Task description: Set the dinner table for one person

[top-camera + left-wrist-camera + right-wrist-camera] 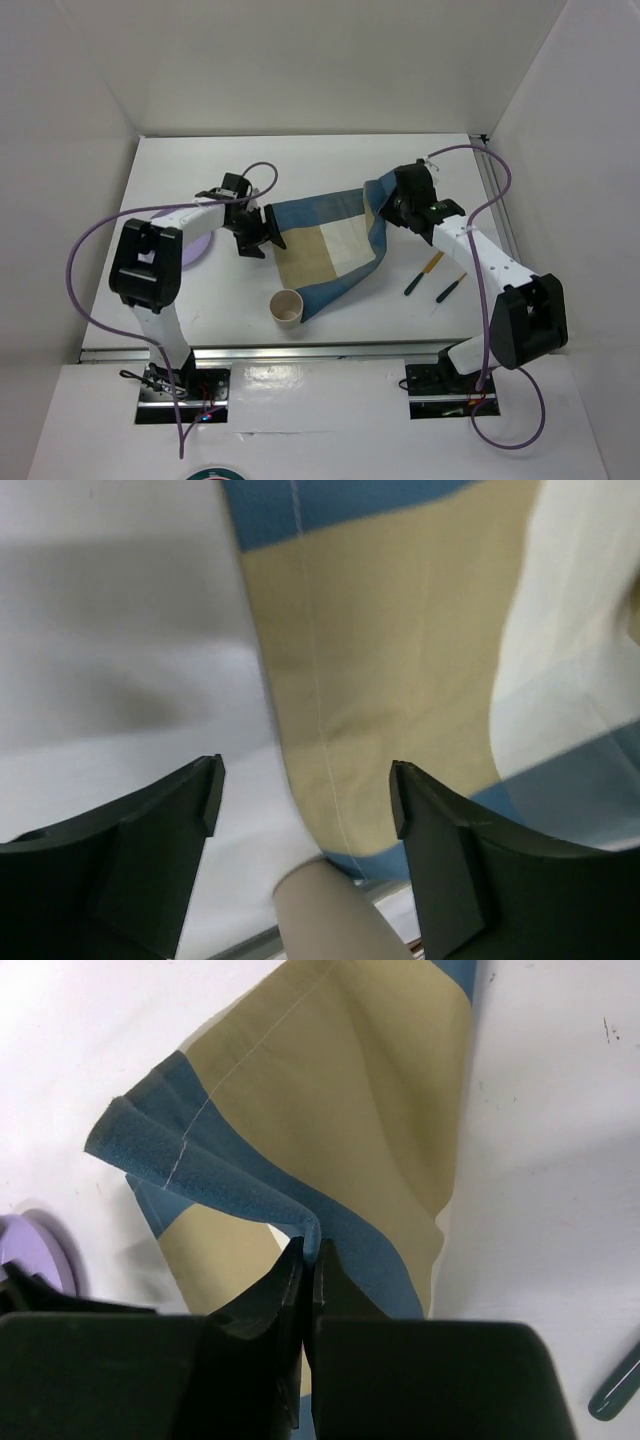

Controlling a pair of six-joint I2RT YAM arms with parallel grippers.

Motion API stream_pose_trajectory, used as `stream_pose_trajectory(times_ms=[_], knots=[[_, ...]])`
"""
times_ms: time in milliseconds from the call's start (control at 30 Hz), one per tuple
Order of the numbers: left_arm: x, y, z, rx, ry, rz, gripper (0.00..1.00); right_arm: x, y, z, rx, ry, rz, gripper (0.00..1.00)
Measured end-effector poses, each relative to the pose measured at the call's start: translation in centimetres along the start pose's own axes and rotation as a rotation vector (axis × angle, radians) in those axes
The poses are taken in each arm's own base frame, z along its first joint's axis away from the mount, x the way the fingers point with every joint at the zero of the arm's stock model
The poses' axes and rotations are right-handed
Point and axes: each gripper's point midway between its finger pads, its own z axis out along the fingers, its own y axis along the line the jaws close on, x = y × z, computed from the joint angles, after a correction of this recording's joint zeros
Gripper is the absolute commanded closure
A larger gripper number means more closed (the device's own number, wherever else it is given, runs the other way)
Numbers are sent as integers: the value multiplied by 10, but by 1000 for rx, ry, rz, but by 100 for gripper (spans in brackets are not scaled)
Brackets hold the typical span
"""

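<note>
Now the right gripper (pixel 309 1252) is squeezed shut on a fold of the striped cloth mat (pixel 340 1100). The left gripper (pixel 305 780) is wide open — it holds nothing — just over the mat's other edge. The mat lies on the white dinner table (pixel 330 165).

The left claw (pixel 305 780) gapes (right claw (pixel 305 1250) clamped).

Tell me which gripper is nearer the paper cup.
Left. The left gripper hangs open just beyond the paper cup; the right gripper grips the far fold of the striped placemat.
</note>
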Motion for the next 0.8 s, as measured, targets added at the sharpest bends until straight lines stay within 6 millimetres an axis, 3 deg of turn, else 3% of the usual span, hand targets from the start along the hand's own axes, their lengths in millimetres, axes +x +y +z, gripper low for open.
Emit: stream_pose_trajectory(times_ms=[100, 167, 267, 300, 400, 500, 633, 800], knots=[[-2, 8, 26, -30, 53, -16, 32, 1, -1, 1, 3, 3, -1, 100], [-5, 2, 35, -22, 86, -30, 41, 1, -1, 2, 4, 5, -1, 100], [-16, -8, 48, -16, 75, -24, 74, 1, -1, 2, 4, 4, 0, 100], [-18, -9, 54, -14, 82, -20, 100, 1, -2, 2, 5, 4, 1, 100], [-23, -19, 61, 11, 110, -42, 100, 5, -7, 3, 14, 13, 0, 100], [-44, -28, 66, 10, 91, -37, 100, 17, -18, 4, 33, 34, -4, 100], [-92, -36, 58, -33, -12, -15, 100, 43, -41, 4, 56, 80, -5, 100], [-163, -62, 15, -28, -204, 31, 100, 78, -71, -7, 76, 126, 43, 100]])
